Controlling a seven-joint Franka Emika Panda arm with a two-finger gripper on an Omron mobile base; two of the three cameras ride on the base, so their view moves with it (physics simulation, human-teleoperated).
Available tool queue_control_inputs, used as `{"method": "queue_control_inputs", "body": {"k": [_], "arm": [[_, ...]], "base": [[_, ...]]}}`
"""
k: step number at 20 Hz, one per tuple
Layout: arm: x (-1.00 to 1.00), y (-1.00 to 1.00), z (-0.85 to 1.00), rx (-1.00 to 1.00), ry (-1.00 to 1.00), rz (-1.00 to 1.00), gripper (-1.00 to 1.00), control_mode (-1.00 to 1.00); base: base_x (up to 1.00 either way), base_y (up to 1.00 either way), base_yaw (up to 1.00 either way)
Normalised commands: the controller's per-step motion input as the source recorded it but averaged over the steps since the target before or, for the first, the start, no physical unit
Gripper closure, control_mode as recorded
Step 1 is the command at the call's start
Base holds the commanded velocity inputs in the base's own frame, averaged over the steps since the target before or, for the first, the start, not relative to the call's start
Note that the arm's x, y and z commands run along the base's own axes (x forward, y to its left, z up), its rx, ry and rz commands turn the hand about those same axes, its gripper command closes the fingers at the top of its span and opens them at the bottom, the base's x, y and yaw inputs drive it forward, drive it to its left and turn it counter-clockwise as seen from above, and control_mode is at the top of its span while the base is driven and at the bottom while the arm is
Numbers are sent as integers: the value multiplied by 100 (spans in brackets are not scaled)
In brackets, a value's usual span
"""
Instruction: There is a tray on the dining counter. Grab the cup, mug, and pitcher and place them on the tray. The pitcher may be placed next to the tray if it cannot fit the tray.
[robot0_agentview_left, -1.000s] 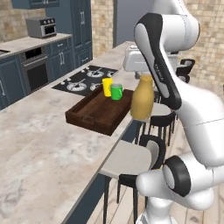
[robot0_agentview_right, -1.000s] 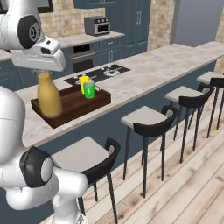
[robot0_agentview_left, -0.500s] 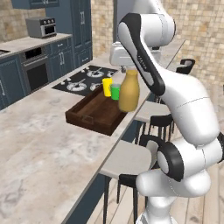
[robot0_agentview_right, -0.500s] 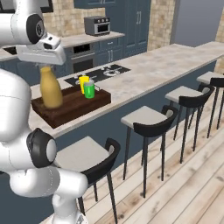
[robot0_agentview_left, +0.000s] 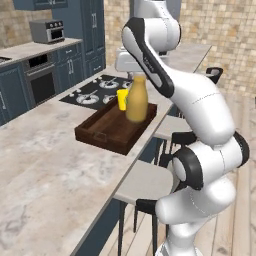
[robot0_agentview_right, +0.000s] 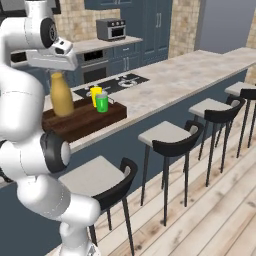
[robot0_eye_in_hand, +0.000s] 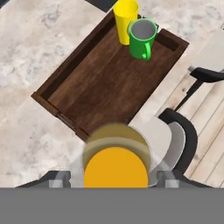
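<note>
Here's the pitcher (robot0_agentview_left: 136, 99), upright at the near edge of the tray (robot0_agentview_left: 102, 132), by the corner closest to the stools. It hangs from the tool, not resting on the tray floor or on its rim. The tool (robot0_eye_in_hand: 115, 177) hangs right above it, fingers (robot0_eye_in_hand: 59, 178) spread wide either side of the pale top, gripping it. At the tray's far end, the cup (robot0_eye_in_hand: 125, 20) and the mug (robot0_eye_in_hand: 143, 38) stand side by side, touching. The tray sits on the marbled bench (robot0_agentview_left: 40, 165), near its stool-side edge.
</note>
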Motion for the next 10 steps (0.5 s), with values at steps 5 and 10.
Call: {"method": "queue_control_inputs", "body": {"k": [5,10], "arm": [[54,16,-15,0,0,0,100,-100],[41,3,-16,0,0,0,100,-100]], "base": [[0,0,0],[0,0,0]]}}
